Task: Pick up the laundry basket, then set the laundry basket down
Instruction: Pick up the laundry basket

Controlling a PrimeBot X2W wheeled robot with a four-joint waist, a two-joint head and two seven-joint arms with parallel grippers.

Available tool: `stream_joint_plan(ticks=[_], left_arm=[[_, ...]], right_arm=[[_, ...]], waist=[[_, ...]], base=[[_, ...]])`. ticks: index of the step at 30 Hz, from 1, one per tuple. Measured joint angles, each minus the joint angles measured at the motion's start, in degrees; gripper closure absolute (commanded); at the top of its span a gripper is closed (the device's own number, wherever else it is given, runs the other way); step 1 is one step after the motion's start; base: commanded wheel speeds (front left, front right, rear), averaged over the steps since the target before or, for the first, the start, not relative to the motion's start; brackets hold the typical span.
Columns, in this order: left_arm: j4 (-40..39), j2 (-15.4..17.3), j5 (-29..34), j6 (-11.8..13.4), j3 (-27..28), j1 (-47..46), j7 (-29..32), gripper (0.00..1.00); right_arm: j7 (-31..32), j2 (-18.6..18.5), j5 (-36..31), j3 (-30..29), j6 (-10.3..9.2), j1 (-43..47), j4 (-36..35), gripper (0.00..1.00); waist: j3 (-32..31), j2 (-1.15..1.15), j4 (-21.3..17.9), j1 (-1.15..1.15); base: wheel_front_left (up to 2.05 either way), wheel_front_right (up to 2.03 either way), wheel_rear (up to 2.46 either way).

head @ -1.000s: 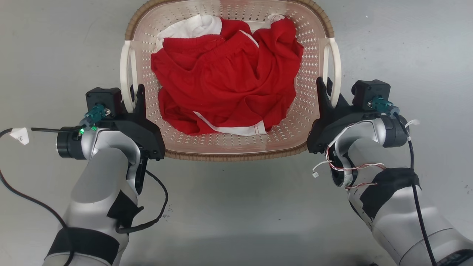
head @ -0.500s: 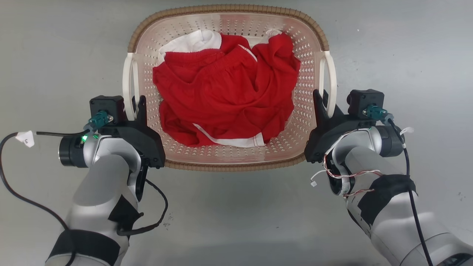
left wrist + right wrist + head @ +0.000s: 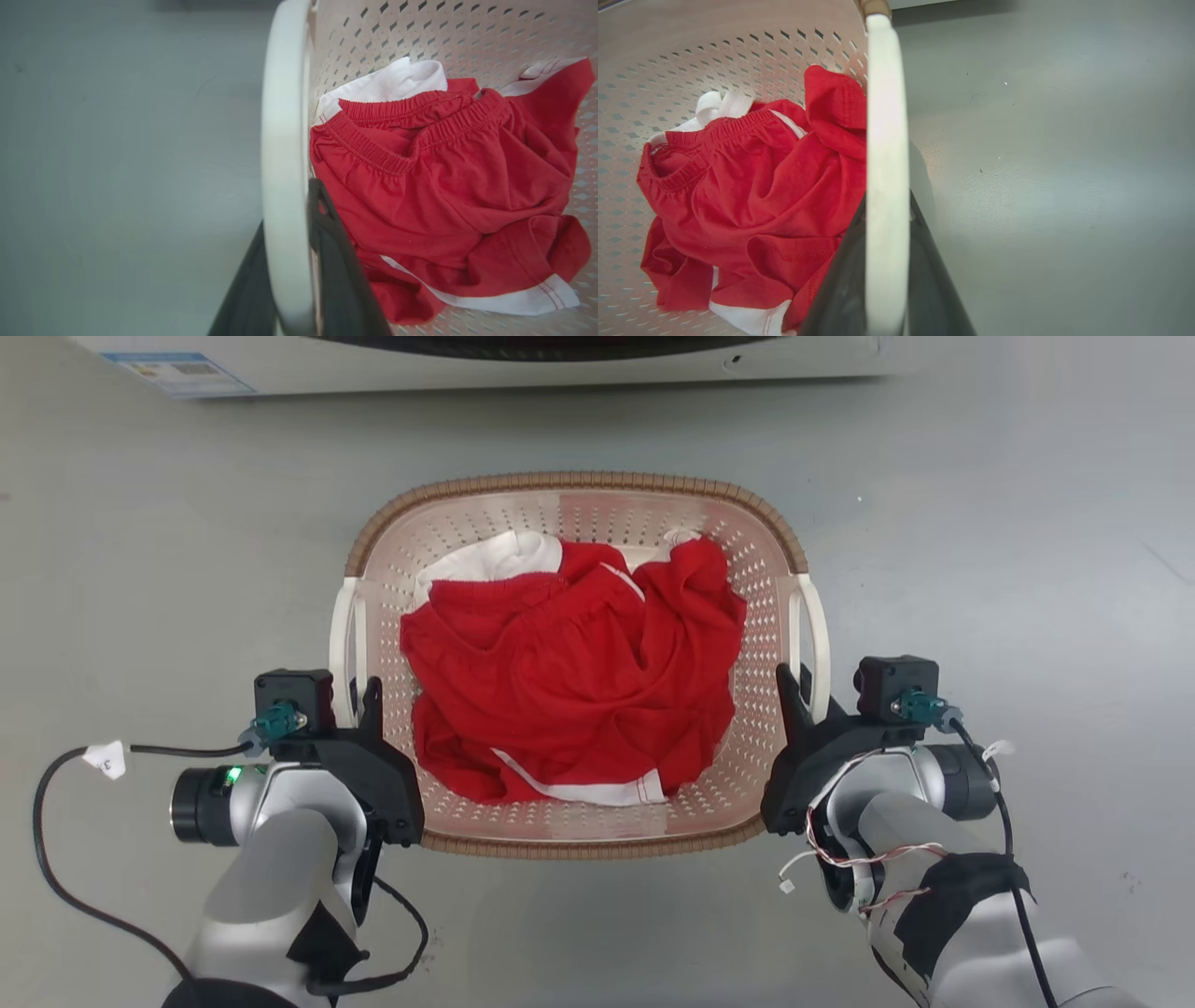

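The laundry basket, pale pink and perforated with a brown woven-look rim, sits in the middle of the head view with red and white clothes inside. My left gripper is shut on its white left handle. My right gripper is shut on the white right handle. In the left wrist view the dark fingers straddle the handle. The right wrist view shows the same grip, fingers on either side of the handle.
The base of a white washer runs along the top edge of the head view, beyond the basket. Grey floor surrounds the basket on all sides. A black cable loops off my left forearm.
The whole head view has shifted: basket and both grippers now sit lower and look smaller, and the washer's base has come into view. Both grips on the handles are unchanged.
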Motion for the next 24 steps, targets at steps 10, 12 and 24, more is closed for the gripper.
stream_joint_plan(ticks=[10,12,24], left_arm=[[0.43,-0.01,-3.83,-0.42,-3.12,5.5,0.46,1.0],[0.47,-0.02,-5.09,-0.42,-3.9,6.83,0.6,1.0],[0.96,0.01,-8.24,-0.34,-8.01,14.15,3.2,1.0]], right_arm=[[0.98,0.08,3.04,3.12,0.0,4.63,0.8,1.0],[1.04,0.15,3.85,3.7,0.0,5.9,0.89,1.0],[3.58,0.27,7.87,7.59,0.0,13.15,1.18,1.0]], waist=[[-7.28,0.0,-0.35,0.0],[-8.85,0.0,-0.4,0.0],[-18.29,-0.01,-0.44,0.0]], base=[[0.0,0.0,0.0],[0.0,0.0,0.0],[0.0,0.0,0.0]])
